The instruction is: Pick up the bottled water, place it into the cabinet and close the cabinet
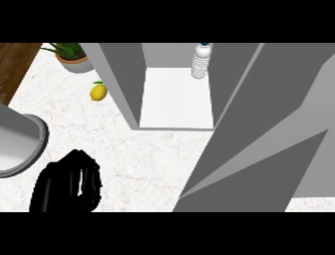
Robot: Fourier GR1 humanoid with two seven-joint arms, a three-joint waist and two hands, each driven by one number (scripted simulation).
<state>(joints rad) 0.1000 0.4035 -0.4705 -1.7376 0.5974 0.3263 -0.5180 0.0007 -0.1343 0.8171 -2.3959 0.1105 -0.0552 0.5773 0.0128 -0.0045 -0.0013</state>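
**Editor:** Where is the bottled water at this moment?

**Photographer:** The bottled water (pixel 201 61) stands upright inside the open cabinet (pixel 119 79), at the back right of its white floor, with no hand on it. The cabinet sits toward the far edge of the desk (pixel 148 154).

**Editor:** So the placing is done?

**Photographer:** By the look of it, yes. The bottle is picked, carried and set down inside. What remains is the closing: the cabinet door (pixel 273 124) is swung wide and fills the right side of the view as a broad grey panel.

**Editor:** And the hands?

**Photographer:** The left robot hand (pixel 67 182) hangs over the near left part of the desk, well apart from the cabinet, below a grey cylindrical object. It is a dark shape from this angle, and I cannot tell whether it is spread or closed; nothing shows in it. The right robot hand is out of the picture, so I cannot say whether it is at the door.

**Editor:** Anything else on the desk?

**Photographer:** A lemon (pixel 97 91) lies just left of the cabinet, and a potted plant (pixel 71 56) stands at the far left corner. Neither is in the door's way, as far as I can judge.
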